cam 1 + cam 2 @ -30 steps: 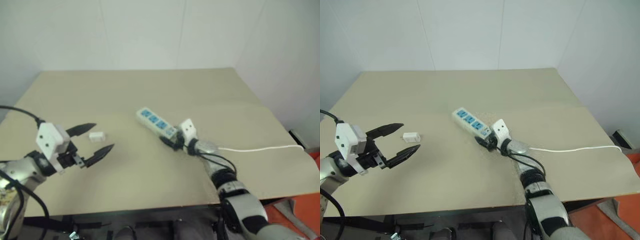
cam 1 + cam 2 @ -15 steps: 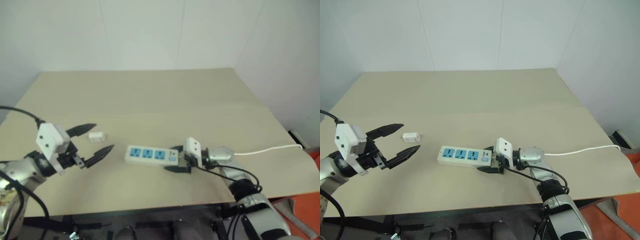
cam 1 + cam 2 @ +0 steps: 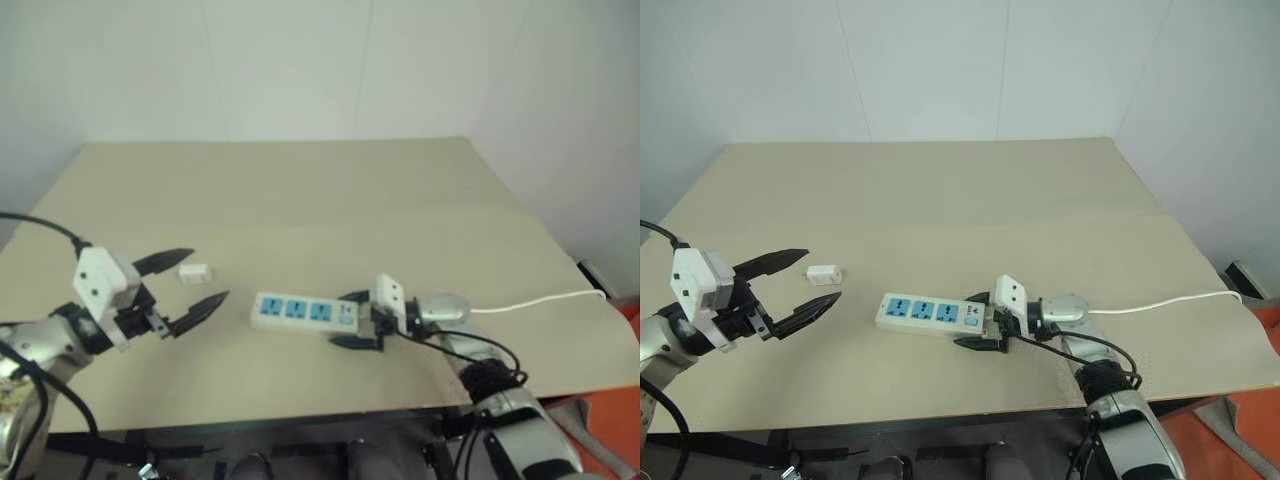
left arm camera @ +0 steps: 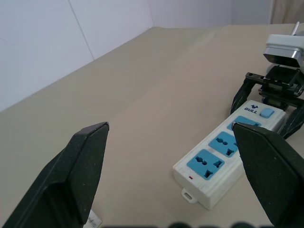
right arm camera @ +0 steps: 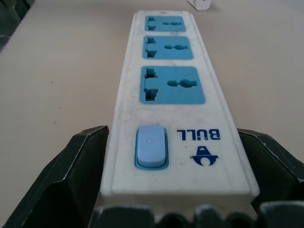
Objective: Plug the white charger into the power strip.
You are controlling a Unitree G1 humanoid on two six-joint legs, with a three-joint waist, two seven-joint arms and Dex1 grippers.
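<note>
We read this as positioning: right gripper (image 3: 977, 321) straddles the switch end of the power strip (image 3: 924, 313), grip uncertain; left gripper (image 3: 800, 283) hangs wide beside the white charger (image 3: 823, 274) on the table (image 3: 940, 190), which we must grasp next.

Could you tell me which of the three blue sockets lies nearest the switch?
The socket beside the blue switch, at the power strip's right-gripper end.
</note>
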